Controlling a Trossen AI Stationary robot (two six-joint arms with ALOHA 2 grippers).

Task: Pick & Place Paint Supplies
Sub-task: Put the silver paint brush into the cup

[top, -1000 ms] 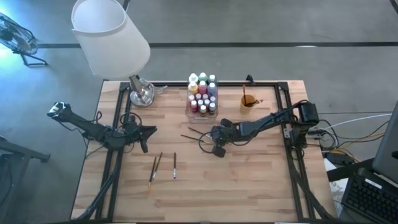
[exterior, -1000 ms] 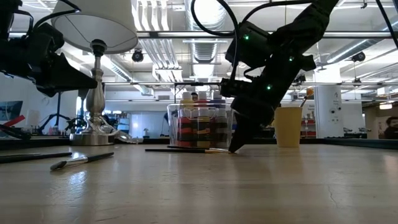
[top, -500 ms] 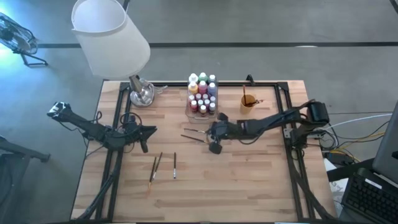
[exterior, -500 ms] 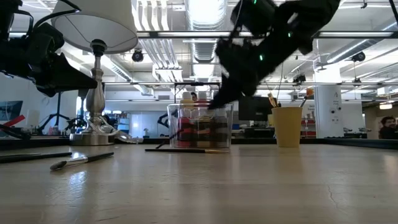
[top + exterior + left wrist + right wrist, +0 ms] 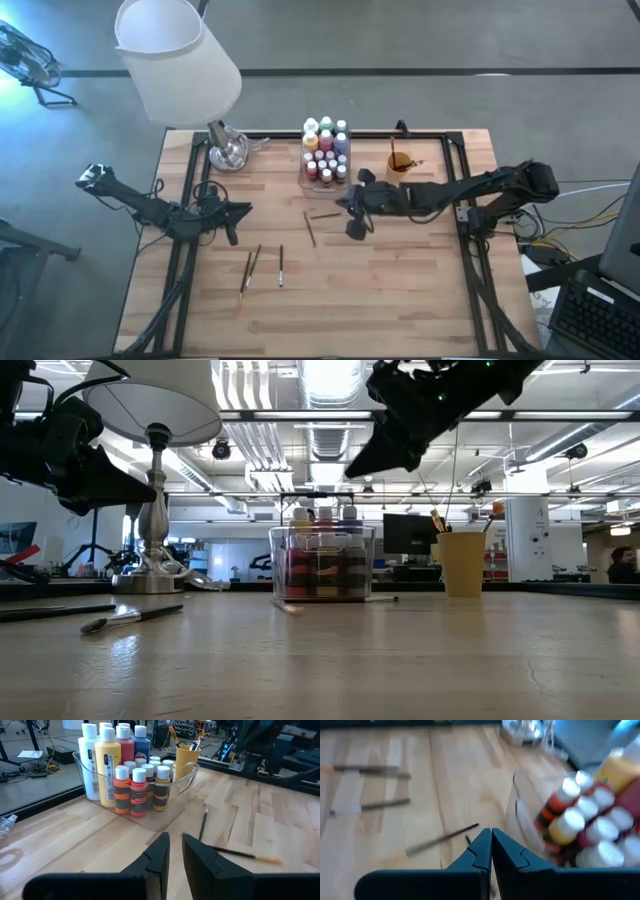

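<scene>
Two thin dark paintbrushes (image 5: 311,228) (image 5: 325,214) lie flat on the table just near of the clear box (image 5: 326,176), which holds many white-capped paint bottles (image 5: 325,140). Three more brushes (image 5: 256,266) lie nearer the front. My right gripper (image 5: 342,203) is shut and hangs well above the table beside the box, high up in the low view (image 5: 352,470). Nothing shows between its fingers (image 5: 491,840). The loose brush (image 5: 442,839) lies below it. My left gripper (image 5: 245,210) waits left of the brushes, narrowly open (image 5: 175,845).
A yellow cup (image 5: 399,163) with brushes in it stands right of the box. A lamp with a white shade (image 5: 178,58) and a metal base (image 5: 228,152) stands at the far left corner. Bare wood stretches across the near half of the table.
My right gripper has risen from the table top and drawn back toward the far right, staying shut. A brush that it tipped up by one end has fallen back onto the table, turned to point near-far; the other brush has shifted toward the box.
</scene>
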